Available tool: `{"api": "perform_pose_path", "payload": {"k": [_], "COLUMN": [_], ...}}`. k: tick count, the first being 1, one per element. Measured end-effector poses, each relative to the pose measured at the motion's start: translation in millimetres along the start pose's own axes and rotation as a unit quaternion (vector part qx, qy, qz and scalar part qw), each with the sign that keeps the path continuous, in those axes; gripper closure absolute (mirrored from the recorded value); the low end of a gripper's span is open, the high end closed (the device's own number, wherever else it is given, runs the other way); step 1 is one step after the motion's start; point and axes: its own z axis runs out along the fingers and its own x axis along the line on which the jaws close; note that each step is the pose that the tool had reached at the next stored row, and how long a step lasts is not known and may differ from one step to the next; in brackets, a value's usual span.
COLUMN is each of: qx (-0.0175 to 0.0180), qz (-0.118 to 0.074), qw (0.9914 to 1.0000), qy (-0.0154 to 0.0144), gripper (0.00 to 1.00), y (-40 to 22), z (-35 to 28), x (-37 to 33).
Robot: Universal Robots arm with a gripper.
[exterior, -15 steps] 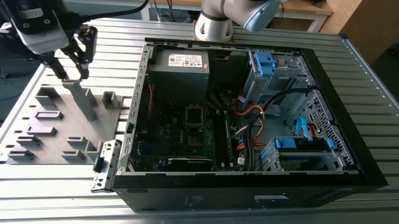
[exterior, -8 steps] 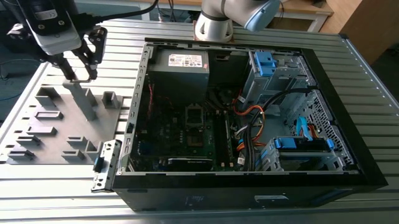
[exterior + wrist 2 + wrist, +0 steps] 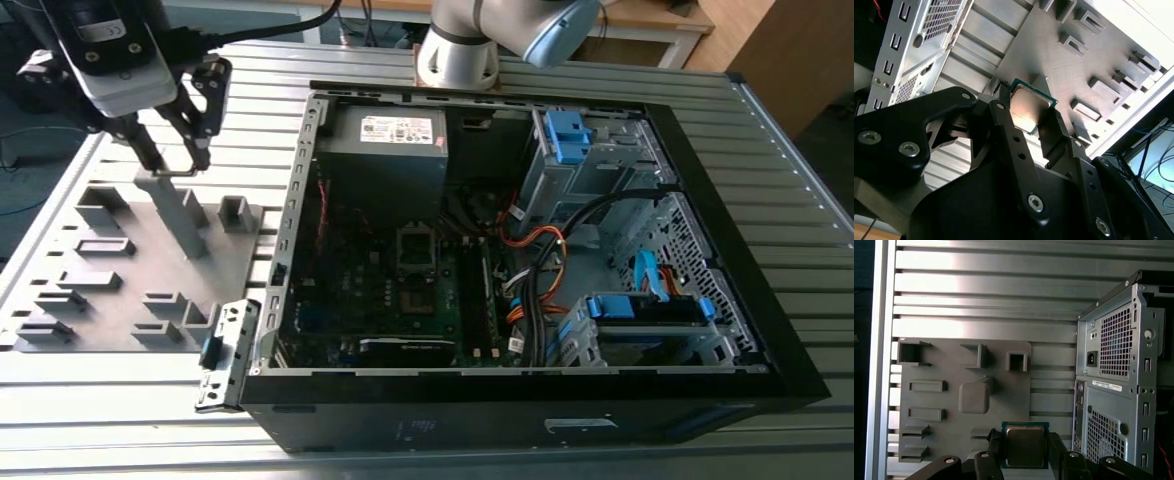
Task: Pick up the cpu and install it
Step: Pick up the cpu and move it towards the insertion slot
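The pincer (image 3: 171, 162), upper left in the exterior view, is clamped on two opposite edges of the cpu (image 3: 1025, 446), holding it over the grey parts tray (image 3: 247, 262) beside the open computer case (image 3: 534, 425); light, stiff and likely delicate underneath, it suits this edge grip.

The gripper (image 3: 174, 168) points straight down at the exterior view's left, its fingers (image 3: 1009, 135) pinching the cpu (image 3: 1025, 445) by two opposite edges. The arm (image 3: 461, 50) rises from farther back.
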Motion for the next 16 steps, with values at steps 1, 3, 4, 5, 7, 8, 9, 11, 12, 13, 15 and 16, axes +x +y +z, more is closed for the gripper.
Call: {"api": "perform_pose_path", "payload": {"k": [1,3,4,5,7,8,9,11,12,13,15,16], "qx": [0.0000,0.0001,0.0001,0.0001,0.0000,0.0000,0.0000,0.0000,0.0000,0.0001,0.0001,0.0001], "qz": [0.000,0.000,0.000,0.000,0.000,0.000,0.000,0.000,0.000,0.000,0.000,0.000], "qw": [1.00000,1.00000,1.00000,1.00000,1.00000,1.00000,1.00000,1.00000,1.00000,1.00000,1.00000,1.00000], "qy": [0.0001,0.0001,0.0001,0.0002,0.0000,0.0001,0.0000,0.0000,0.0001,0.0001,0.0002,0.0002], "gripper": [0.53,0.53,0.53,0.53,0.53,0.53,0.53,0.53,0.53,0.53,0.53,0.53], "y": [0.0,0.0,0.0,0.0,0.0,0.0,0.0,0.0,0.1,0.0,0.0,0.0], "z": [-0.4,-1.3,-1.5,-1.7,-1.9,-2.0,-2.0,-2.1,-2.1,-2.1,-2.2,-2.2], "x": [0.0,0.0,0.0,0.0,0.0,0.0,0.0,0.0,0.0,0.0,-0.4,-0.9]}}
